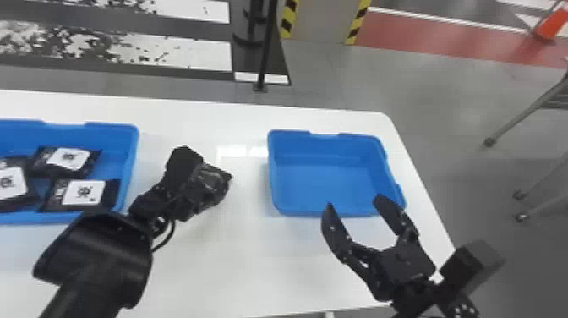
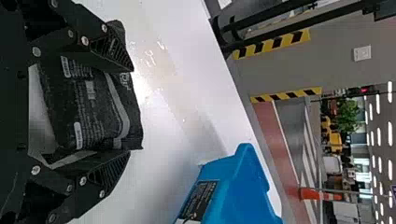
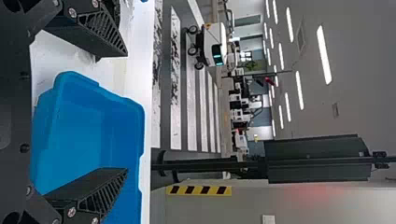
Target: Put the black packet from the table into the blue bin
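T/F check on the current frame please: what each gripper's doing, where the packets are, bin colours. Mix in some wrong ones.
1. The left gripper holds the black packet. True.
2. The black packet is already in the right bin. False: it is between the left gripper's fingers.
3. Three other packets lie in the left bin. True.
4. The right gripper has its fingers pressed together. False: they stand apart.
5. The left bin is red. False: it is blue, as is the right bin.
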